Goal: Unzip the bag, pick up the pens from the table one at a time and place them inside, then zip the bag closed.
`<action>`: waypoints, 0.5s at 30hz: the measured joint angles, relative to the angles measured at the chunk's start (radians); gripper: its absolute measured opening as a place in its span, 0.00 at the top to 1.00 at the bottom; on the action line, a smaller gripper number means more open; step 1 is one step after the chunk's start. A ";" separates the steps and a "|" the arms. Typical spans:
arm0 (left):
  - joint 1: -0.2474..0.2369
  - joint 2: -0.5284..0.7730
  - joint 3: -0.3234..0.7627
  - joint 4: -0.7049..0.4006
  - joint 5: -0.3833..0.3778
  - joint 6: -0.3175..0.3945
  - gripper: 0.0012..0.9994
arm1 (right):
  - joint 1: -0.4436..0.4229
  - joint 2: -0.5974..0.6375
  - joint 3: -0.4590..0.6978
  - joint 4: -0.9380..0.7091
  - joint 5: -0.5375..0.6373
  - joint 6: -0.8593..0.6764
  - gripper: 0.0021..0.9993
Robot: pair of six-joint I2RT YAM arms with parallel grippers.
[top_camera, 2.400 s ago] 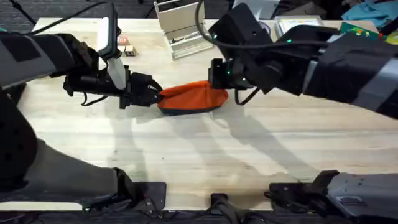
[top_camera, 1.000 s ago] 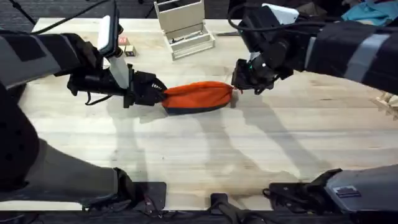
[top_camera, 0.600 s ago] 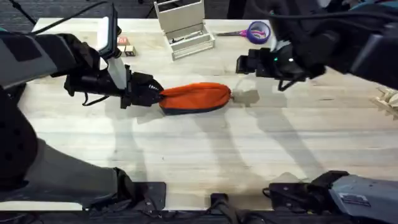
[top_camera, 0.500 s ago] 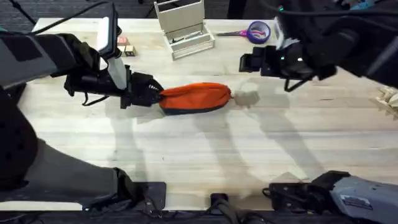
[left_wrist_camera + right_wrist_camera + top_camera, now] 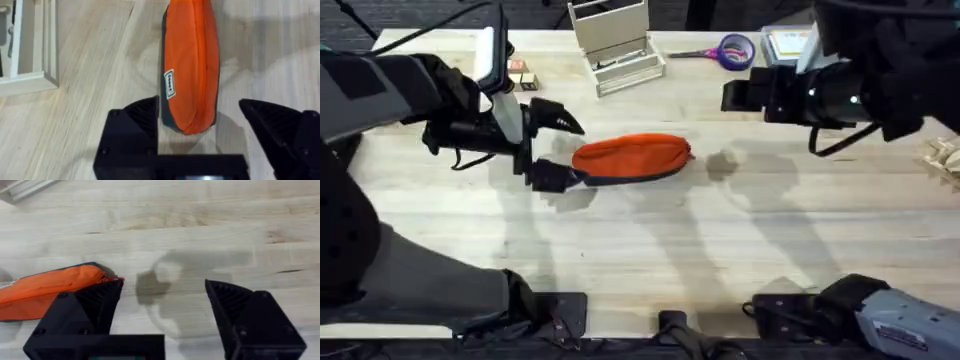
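Note:
The orange bag point(image 5: 632, 158) lies lengthwise on the table point(image 5: 650, 240), and its top zipper looks closed in the left wrist view. My left gripper point(image 5: 558, 148) stands open at the bag's left end, one finger on each side and not touching. From the left wrist, the bag point(image 5: 192, 65) reaches in between the open fingers point(image 5: 142, 117). My right gripper point(image 5: 735, 96) hangs open, off to the right of the bag and above the table. The right wrist view has the bag's end point(image 5: 45, 292) beside my open right gripper point(image 5: 165, 287). The pens are out of view.
A white wooden rack point(image 5: 615, 45) stands at the back centre, with purple-handled scissors point(image 5: 725, 50) to its right. Small red and white items point(image 5: 520, 72) sit at the back left. Papers point(image 5: 790, 40) lie at the back right, and a wooden object point(image 5: 942, 158) at the right edge.
My left gripper has opened and let go of the bag's left end. My right gripper has left the bag's right end, moving right and back.

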 joint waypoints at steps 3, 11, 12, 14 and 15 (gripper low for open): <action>0.000 0.000 0.000 0.000 0.002 -0.002 0.01 | 0.000 -0.012 0.000 -0.021 0.000 -0.007 0.00; 0.000 0.000 0.001 -0.017 0.002 -0.002 0.01 | 0.000 -0.077 -0.001 -0.073 -0.007 -0.073 0.00; 0.000 0.000 0.004 -0.030 0.002 -0.002 0.00 | 0.000 -0.091 -0.001 -0.075 -0.015 -0.087 0.00; 0.000 -0.005 0.017 -0.061 0.001 -0.002 0.00 | 0.000 -0.124 -0.001 -0.077 -0.042 -0.117 0.00; 0.000 -0.012 0.028 -0.078 0.001 -0.002 0.00 | 0.000 -0.142 -0.001 -0.078 -0.056 -0.131 0.00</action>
